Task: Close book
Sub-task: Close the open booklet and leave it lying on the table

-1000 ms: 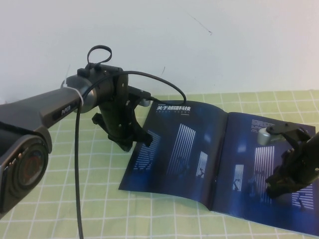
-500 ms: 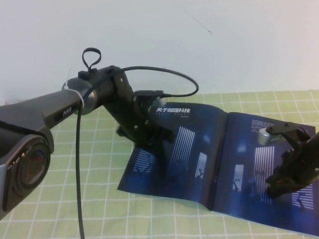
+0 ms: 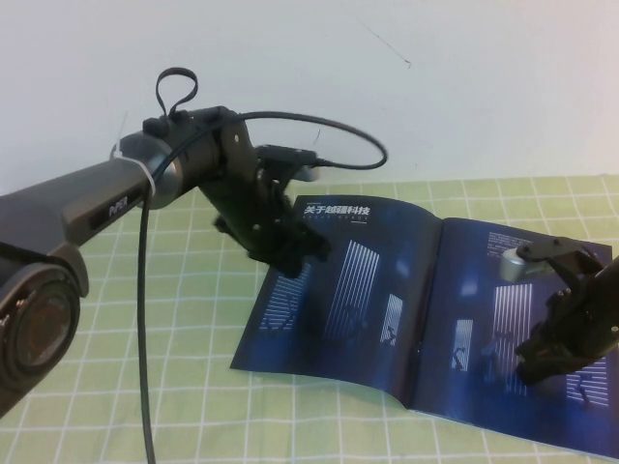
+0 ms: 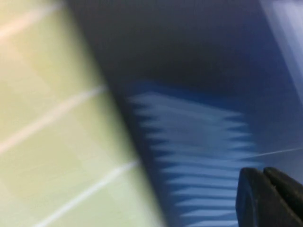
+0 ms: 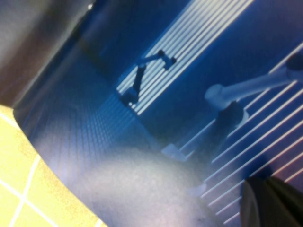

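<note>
While the book (image 3: 387, 290) lies open and flat on the green-checked table (image 3: 145, 387), dark blue pages facing up, the left arm's big round joint is the nearest thing to the camera. The right claw sits low over the book's right-hand page, close to that page's near edge. Its two black fingers (image 5: 272, 203) are pressed together with nothing between them and point down among the page's white stripes; whether the tips rest on the paper cannot be told. A small printed robot arm (image 5: 144, 78) shows on the same page, just beside the claw. Farther in, the centre fold (image 3: 430, 309) divides the book, and the left-hand page's near edge runs in a shallow curve. Beyond that, the left claw (image 3: 293, 253) hangs over the far outer corner of the book's left-hand page, its arm reaching in from the book's left side. That claw's fingertips (image 4: 265, 198) are also drawn together and empty, above the striped print just inside the page's outer edge, and contact with the paper cannot be made out. A line of white characters (image 3: 336, 209) runs along the book's far edge beside this claw. A black cable (image 3: 358, 145) loops from the left wrist above that edge, and a plain white wall (image 3: 435, 77) rises behind the book.
</note>
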